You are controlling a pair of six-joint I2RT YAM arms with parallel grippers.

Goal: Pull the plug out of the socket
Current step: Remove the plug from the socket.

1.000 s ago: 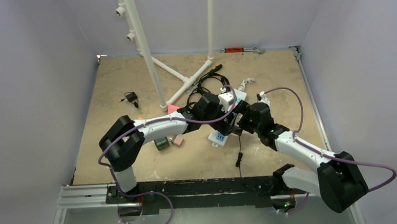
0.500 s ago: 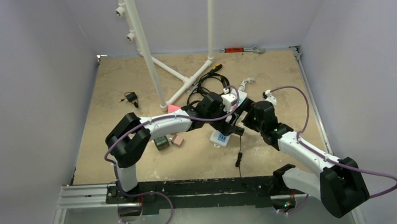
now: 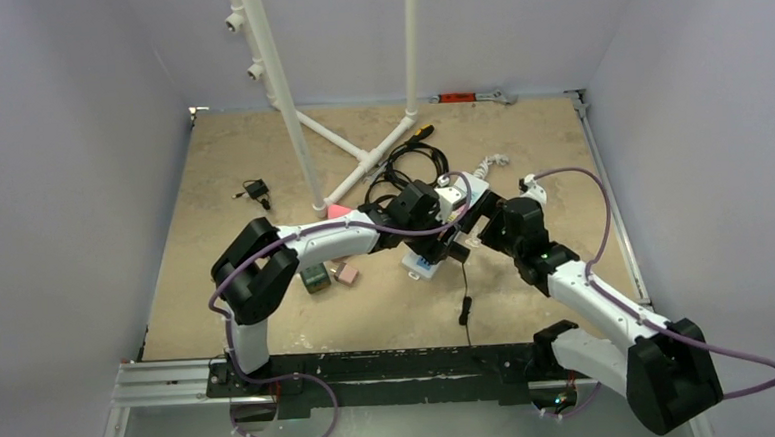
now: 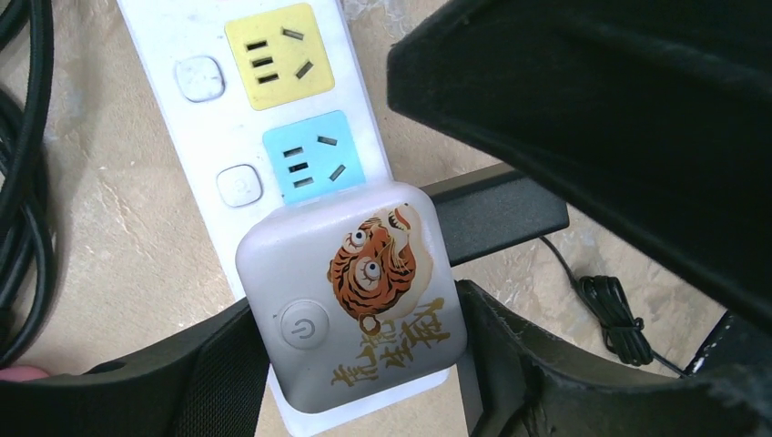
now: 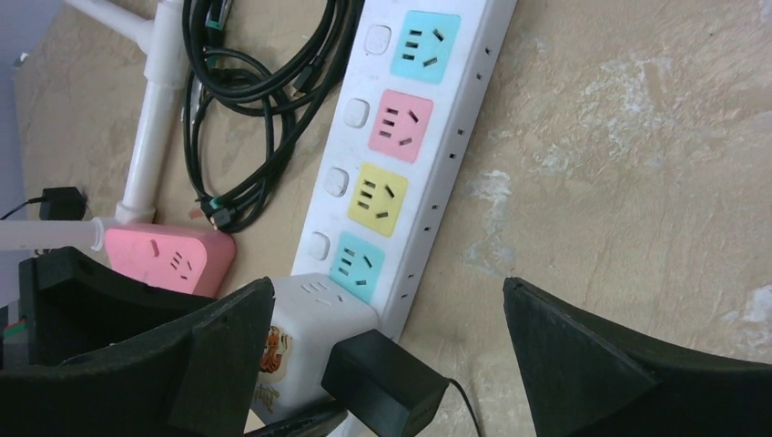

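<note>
A white cube adapter with a tiger picture (image 4: 350, 291) sits on the end of a white power strip (image 4: 164, 36) with coloured sockets. A black plug (image 5: 387, 382) sticks out of the cube's side, and its thin black cord (image 3: 465, 295) trails toward me. My left gripper (image 4: 360, 364) is shut on the cube, one finger on each side. My right gripper (image 5: 401, 373) is open, its jaws wide on both sides of the black plug and not touching it. In the top view both grippers, left (image 3: 447, 237) and right (image 3: 473, 236), meet over the strip's end.
A pink socket cube (image 5: 168, 259) lies left of the white cube. Coiled black cables (image 5: 264, 100) and a white pipe frame (image 3: 310, 152) lie beyond the strip. The near end of the white power strip and two small blocks (image 3: 317, 279) lie nearer me.
The right gripper has shifted a little to the right and away from me. The two grippers stay together at the strip's end, and the strip has shifted slightly.
</note>
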